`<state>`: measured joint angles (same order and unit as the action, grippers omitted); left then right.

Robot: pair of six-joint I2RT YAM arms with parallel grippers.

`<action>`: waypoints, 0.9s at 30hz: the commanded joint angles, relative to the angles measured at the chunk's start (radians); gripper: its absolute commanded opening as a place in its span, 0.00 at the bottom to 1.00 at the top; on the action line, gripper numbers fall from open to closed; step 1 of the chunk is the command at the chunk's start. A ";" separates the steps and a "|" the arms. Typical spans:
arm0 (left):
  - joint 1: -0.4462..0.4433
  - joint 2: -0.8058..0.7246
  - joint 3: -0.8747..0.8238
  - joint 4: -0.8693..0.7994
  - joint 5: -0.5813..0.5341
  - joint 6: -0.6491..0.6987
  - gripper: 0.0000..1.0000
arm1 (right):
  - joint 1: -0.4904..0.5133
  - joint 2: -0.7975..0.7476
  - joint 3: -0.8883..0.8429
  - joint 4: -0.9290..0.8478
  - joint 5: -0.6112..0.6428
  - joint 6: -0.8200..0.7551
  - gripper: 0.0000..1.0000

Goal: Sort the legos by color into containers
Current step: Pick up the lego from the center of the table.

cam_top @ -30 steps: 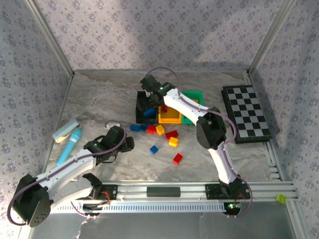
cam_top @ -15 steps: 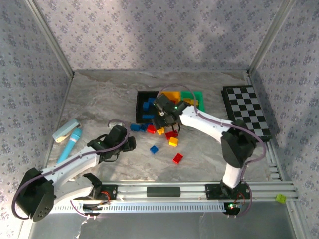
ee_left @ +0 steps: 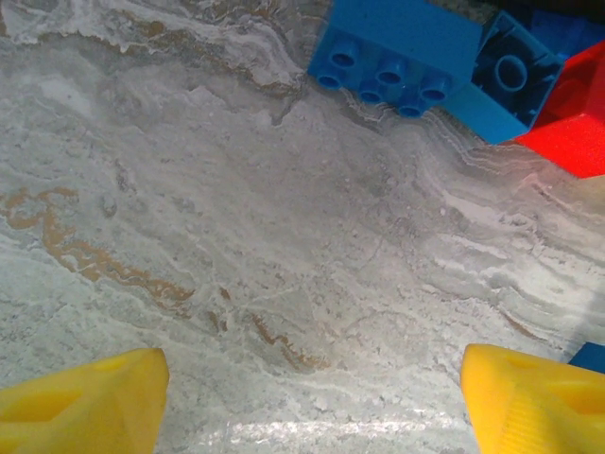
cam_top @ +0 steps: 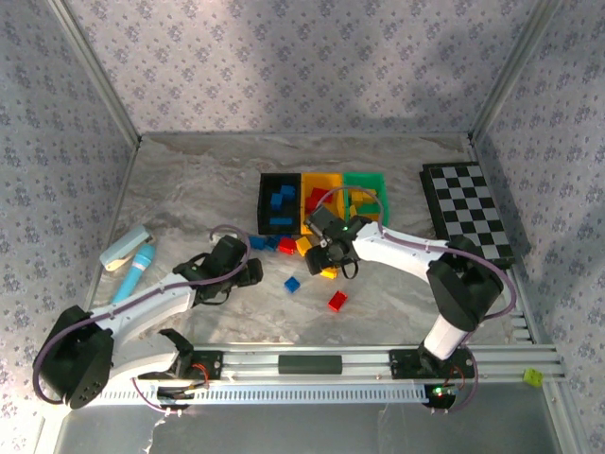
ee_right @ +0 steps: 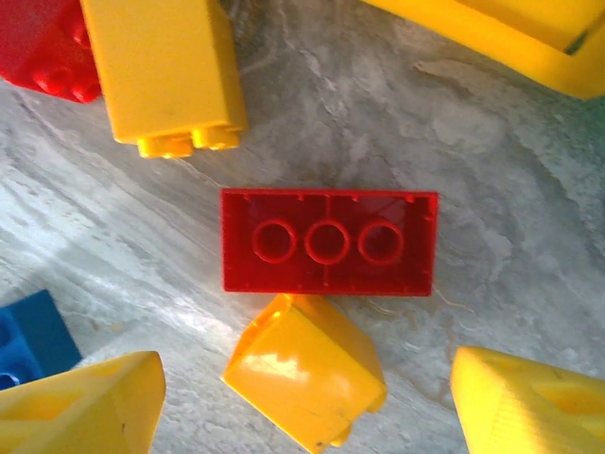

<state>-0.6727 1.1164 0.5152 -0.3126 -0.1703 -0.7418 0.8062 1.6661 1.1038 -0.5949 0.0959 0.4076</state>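
Top external: loose legos (cam_top: 337, 301) are lying on the counter (cam_top: 189, 189) before the three containers (cam_top: 262, 200). Left wrist: the left pincer (ee_left: 312, 397) is standing apart over bare counter, near a blue brick (ee_left: 392, 52). Right wrist: the right pincer (ee_right: 307, 397) is standing apart, flanking a yellow brick (ee_right: 304, 371) beside an upturned red brick (ee_right: 329, 241).

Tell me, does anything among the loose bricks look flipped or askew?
Yes. The red brick by the right gripper lies upside down, hollow underside up; the yellow brick near it lies on its side.

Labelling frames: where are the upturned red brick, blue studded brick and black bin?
upturned red brick (ee_right: 327, 242): right wrist, middle tube.
blue studded brick (ee_left: 397, 36): left wrist, flat side.
black bin (cam_top: 263, 203): top external, left wall.
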 commanded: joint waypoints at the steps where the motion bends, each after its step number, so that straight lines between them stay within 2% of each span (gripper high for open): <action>1: 0.008 -0.007 0.027 0.006 0.009 0.011 0.81 | 0.010 0.032 -0.013 0.019 -0.032 0.011 0.80; 6: 0.008 -0.021 0.011 0.002 -0.001 0.009 0.81 | 0.012 0.053 -0.035 0.030 -0.033 0.018 0.77; 9: 0.008 -0.024 0.002 0.013 -0.004 0.004 0.81 | 0.017 0.063 -0.048 0.034 -0.035 0.022 0.72; 12: 0.008 -0.020 0.004 0.011 -0.002 0.006 0.81 | 0.018 0.070 -0.056 0.035 -0.035 0.025 0.61; 15: 0.008 -0.014 0.003 0.022 -0.003 0.005 0.81 | 0.024 0.058 -0.055 0.020 -0.010 0.023 0.46; 17: 0.008 -0.004 0.010 0.023 0.006 0.009 0.81 | 0.021 0.040 -0.059 0.019 0.003 0.022 0.41; 22: 0.008 0.005 0.011 0.035 0.013 0.004 0.81 | 0.014 -0.057 -0.065 0.014 0.088 0.019 0.40; 27: 0.008 -0.001 -0.002 0.049 0.029 -0.011 0.81 | -0.090 -0.147 -0.049 0.022 0.125 0.009 0.40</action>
<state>-0.6693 1.1149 0.5148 -0.2909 -0.1638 -0.7437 0.7750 1.5700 1.0405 -0.5579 0.1535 0.4252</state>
